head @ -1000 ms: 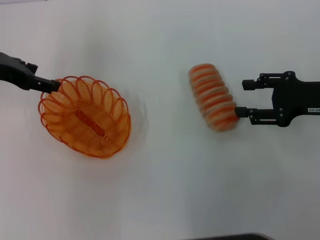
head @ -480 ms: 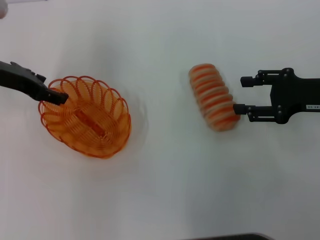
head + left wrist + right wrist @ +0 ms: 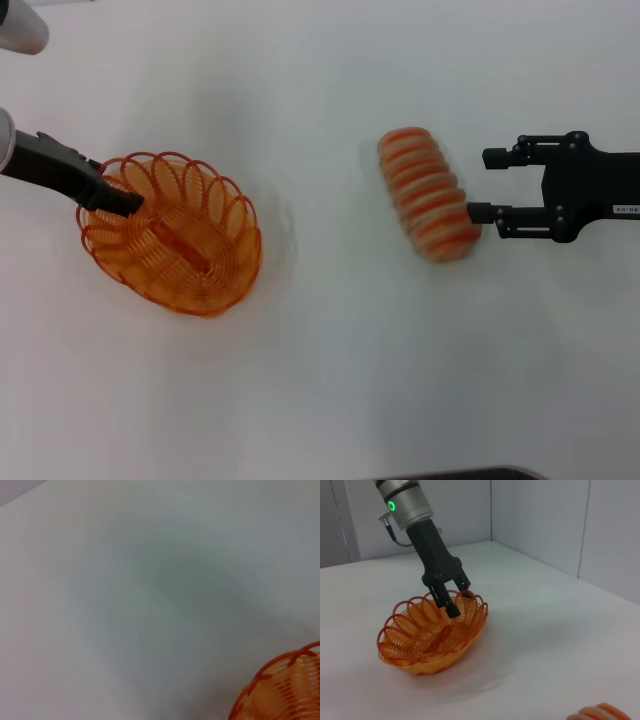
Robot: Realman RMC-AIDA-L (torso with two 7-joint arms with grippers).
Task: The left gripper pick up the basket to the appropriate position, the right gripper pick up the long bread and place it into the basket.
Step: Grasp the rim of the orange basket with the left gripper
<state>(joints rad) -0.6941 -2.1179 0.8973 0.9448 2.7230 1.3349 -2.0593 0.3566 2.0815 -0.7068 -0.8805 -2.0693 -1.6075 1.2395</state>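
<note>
Left end effector (image 3: 122,203): prongs straddle the basket (image 3: 172,235) rim, grip uncertain.
Right end effector (image 3: 486,185): spread, lower finger above long bread (image 3: 428,195) end.

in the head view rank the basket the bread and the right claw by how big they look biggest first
1. Basket, clearly the largest.
2. and 3. Bread and right claw: too close to rank, since the claw merges into its black arm.

Lab-like test cell, bare white tabletop (image 3: 330,380), plain grey partition walls (image 3: 540,515)
</note>
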